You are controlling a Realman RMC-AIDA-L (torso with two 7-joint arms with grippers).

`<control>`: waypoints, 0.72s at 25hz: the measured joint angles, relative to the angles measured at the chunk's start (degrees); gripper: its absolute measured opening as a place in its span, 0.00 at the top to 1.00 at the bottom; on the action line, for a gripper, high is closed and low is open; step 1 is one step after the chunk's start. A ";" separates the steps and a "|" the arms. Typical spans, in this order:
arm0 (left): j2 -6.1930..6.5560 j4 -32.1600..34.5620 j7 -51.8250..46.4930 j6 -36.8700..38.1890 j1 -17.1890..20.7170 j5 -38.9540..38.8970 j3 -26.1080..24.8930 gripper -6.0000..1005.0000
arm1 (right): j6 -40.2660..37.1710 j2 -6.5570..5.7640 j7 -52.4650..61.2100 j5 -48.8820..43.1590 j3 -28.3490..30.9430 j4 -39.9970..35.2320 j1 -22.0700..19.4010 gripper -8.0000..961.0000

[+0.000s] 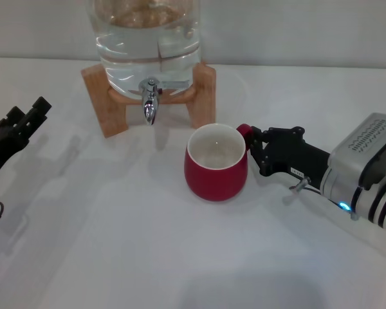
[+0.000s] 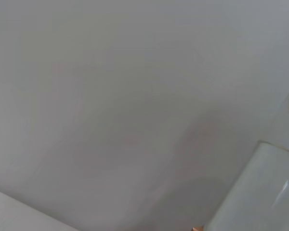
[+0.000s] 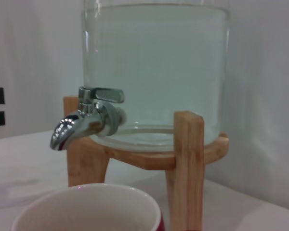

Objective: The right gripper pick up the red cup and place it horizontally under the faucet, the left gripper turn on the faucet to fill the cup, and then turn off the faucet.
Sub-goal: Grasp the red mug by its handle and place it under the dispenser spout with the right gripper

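We see the right gripper [image 1: 251, 143] pinching the handle of the red cup [image 1: 215, 164], upright on the table [image 1: 116, 244], right of the faucet [image 1: 150, 103]. The left gripper [image 1: 27, 119] waits far left, seemingly spread.

Lighting soft, even, fairly bright in all views. Head view: faint diffuse shadows on the table [image 1: 116, 257], one beside the cup [image 1: 216, 163], others near the left gripper [image 1: 16, 132]. Small glints on the faucet [image 1: 150, 103]; highlights in the jar [image 1: 148, 38] water. Blue light on the right arm glows. Left wrist view: nearly featureless, pale, blurred. Right wrist view: faucet and stand [image 3: 183, 149] sharp, cup rim out of focus.
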 joint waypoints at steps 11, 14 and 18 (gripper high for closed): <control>0.09 0.00 0.00 0.08 0.20 0.01 -0.11 0.15 | -7.47 0.00 -6.77 -7.83 12.61 4.75 -0.42 0.89; 0.09 0.00 0.00 0.09 0.27 0.01 -0.11 0.15 | -8.59 0.00 -7.88 -8.02 13.25 5.82 -0.02 0.89; 0.09 0.00 0.00 0.09 0.34 0.01 -0.11 0.15 | -11.02 0.01 -7.96 -10.75 16.75 6.77 0.28 0.89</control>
